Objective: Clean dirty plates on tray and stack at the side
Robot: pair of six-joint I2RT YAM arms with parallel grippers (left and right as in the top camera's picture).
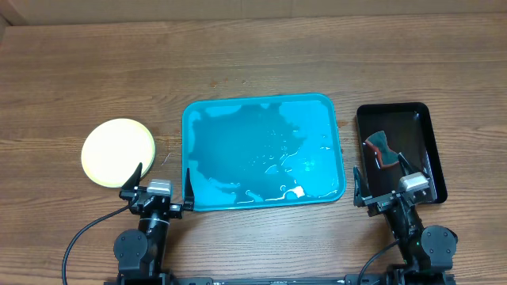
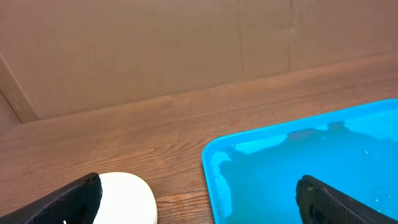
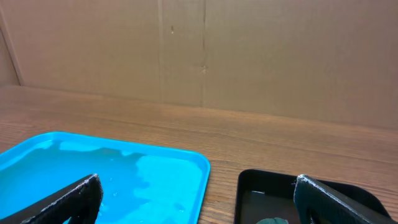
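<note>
Near the table's (image 1: pixel 253 55) left edge lie the stacked plates (image 1: pixel 118 152), the left gripper (image 1: pixel 163 171) wide open and empty between them and the central tray (image 1: pixel 230 150). Rightward, the right gripper (image 1: pixel 382 168) gapes empty over a black tray (image 1: pixel 413 127) holding a sponge (image 1: pixel 382 150).

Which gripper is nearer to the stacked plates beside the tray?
Left. The left gripper sits open by the near edge of the plates; the right gripper is across the blue tray, at the black tray.

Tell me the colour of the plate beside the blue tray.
The plate is pale yellow, best seen in the overhead view.
</note>
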